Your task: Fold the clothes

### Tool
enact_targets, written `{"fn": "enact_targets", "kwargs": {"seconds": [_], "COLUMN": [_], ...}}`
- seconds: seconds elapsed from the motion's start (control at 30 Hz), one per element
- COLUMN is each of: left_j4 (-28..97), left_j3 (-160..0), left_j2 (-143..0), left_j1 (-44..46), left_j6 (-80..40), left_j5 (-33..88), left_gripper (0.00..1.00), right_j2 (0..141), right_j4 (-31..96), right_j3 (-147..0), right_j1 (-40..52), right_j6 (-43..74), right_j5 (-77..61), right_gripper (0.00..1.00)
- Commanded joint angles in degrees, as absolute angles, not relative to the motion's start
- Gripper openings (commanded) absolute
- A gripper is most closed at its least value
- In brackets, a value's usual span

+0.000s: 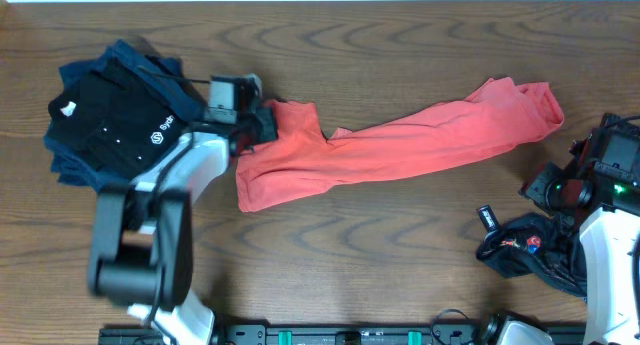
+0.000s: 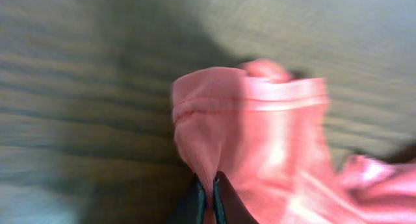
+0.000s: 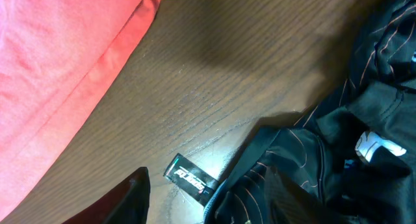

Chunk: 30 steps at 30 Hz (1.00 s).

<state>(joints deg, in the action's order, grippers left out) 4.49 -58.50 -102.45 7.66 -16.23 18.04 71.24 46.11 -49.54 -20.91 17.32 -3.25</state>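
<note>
Left gripper point(image 2: 209, 199) pinches the left end of the coral T-shirt point(image 1: 400, 145), which stretches from left-near to right-far. Right gripper point(image 3: 207, 197) gapes open beside the black jersey point(image 3: 338, 113).

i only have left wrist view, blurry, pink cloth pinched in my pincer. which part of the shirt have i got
Observer: Overhead shows the left pincer gripping the coral-red fabric T-shirt at the end nearest the pile of black and navy shirts.
Operator: is it spread flat
Observer: No, it is bunched into a long band running diagonally across the wooden table.
Operator: where's the other arm
Observer: The right pincer hangs open at the table's right side, beside a crumpled black jersey with white lines, holding nothing.
</note>
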Motion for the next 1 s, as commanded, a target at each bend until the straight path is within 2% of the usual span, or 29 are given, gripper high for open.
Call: {"fn": "enact_targets", "kwargs": {"seconds": [0.0, 0.13, 0.5, 0.8, 0.97], "left_j4": [6.74, 16.75, 43.92, 60.64, 62.39], "left_j3": [-59.27, -59.27, -59.27, -59.05, -58.04], "left_j2": [-92.31, -83.18, -64.79, -62.24, -62.50], "left_j1": [6.52, 6.55, 6.55, 6.55, 6.55], "left_j6": [-15.51, -15.49, -4.29, -3.60, -3.64], "left_j5": [23.44, 28.14, 25.93, 28.95, 28.99], "left_gripper": [0.06, 0.06, 0.06, 0.06, 0.06], "right_j2": [71.26, 71.29, 77.65, 83.61, 84.77], "right_j4": [45.71, 44.14, 41.78, 23.57, 15.94], "right_j3": [-49.80, -49.80, -49.80, -49.82, -49.82], "right_j1": [-20.38, -20.38, -20.38, -20.27, -17.72], "right_j6": [16.40, 14.22, 13.45, 15.81, 15.38], "right_j5": [-3.51, -5.50, -6.94, -17.15, -19.99], "right_gripper": [0.58, 0.60, 0.64, 0.66, 0.66]}}
